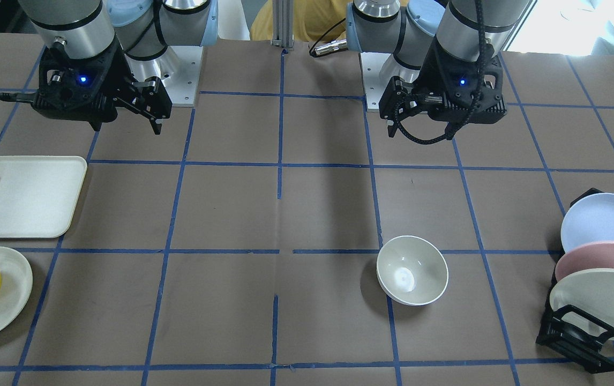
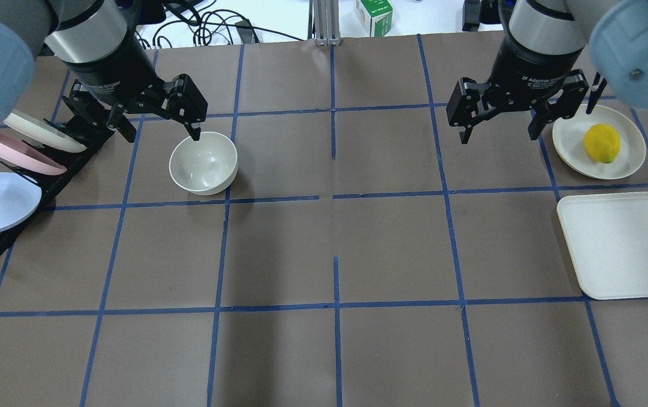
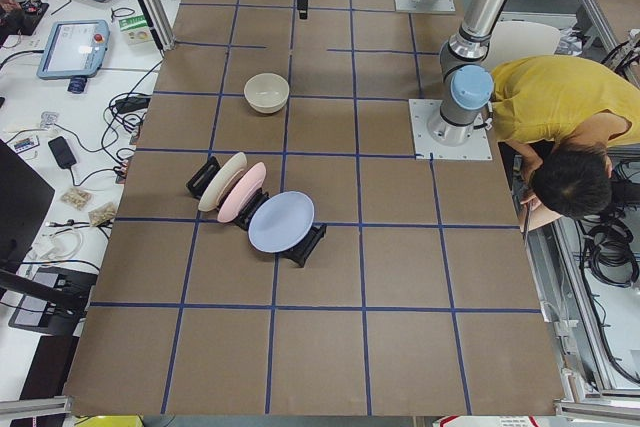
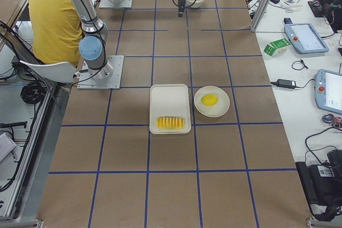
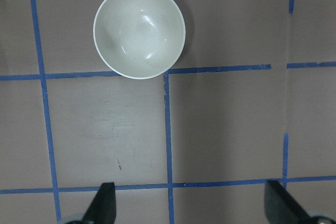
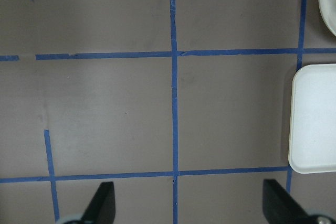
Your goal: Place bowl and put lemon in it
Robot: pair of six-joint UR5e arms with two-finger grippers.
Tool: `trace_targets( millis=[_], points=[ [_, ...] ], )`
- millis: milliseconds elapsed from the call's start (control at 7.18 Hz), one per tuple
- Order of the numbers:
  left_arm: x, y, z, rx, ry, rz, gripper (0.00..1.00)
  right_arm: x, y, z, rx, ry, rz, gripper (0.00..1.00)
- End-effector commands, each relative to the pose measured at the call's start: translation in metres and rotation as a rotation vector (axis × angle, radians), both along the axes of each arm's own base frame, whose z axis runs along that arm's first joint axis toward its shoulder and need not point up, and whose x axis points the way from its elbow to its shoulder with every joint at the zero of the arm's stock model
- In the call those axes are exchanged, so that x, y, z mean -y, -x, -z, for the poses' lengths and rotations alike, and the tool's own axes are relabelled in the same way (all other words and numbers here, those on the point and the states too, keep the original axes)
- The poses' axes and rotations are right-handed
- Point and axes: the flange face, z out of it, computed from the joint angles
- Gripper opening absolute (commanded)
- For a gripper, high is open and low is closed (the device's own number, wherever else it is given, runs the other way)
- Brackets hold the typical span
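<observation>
Off-white glossy round bowl (image 2: 203,164) stands upright, apparently to receive the yellow oval lemon (image 2: 601,143); left hand (image 2: 163,134) and right hand (image 2: 499,137) gape wide, empty.

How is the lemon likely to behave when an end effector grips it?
The lemon looks oval and rounded, so it may roll on its shallow plate if nudged. It seems small beside the bowl, so probably light.
</observation>
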Motion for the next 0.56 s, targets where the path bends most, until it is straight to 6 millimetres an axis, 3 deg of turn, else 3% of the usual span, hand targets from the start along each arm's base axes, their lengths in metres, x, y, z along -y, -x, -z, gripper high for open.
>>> trace_targets(
  millis=[0, 418],
  points=[
    [0.0006, 0.0010, 0.0022, -0.002, -0.005, 0.000, 1.00, 0.0047, 0.0000, 0.0085, 0.000, 0.044, 0.007, 1.00],
    [-0.0029, 0.0009, -0.0038, -0.002, 0.008, 0.000, 1.00, 0.0058, 0.0008, 0.0106, -0.001, 0.053, 0.000, 1.00]
  ],
)
